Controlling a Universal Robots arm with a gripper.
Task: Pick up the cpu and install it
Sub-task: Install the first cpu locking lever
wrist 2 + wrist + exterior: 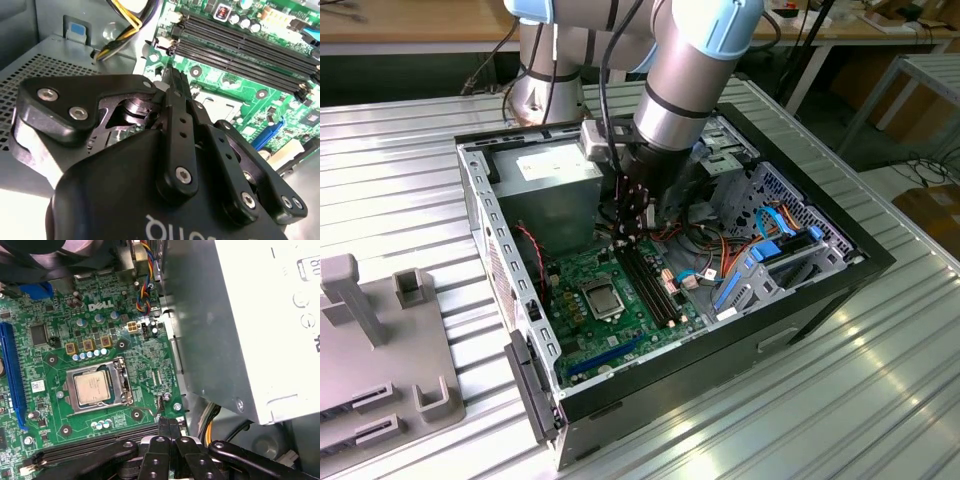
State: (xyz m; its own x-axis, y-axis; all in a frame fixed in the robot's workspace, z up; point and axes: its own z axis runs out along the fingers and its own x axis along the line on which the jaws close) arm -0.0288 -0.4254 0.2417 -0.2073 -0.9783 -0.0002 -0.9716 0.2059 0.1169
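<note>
Tool (169, 427) fingers pressed together, empty, above the memory slots near the cpu (92, 387) seated in its motherboard (145, 360) socket.

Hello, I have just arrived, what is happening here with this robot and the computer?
A robot arm is working inside an open computer case lying on a metal table. Its end effector hangs above the green motherboard, near the memory slots, with its fingers pressed together and nothing between them. The cpu already sits in its socket frame, beside the grey power supply.
</note>
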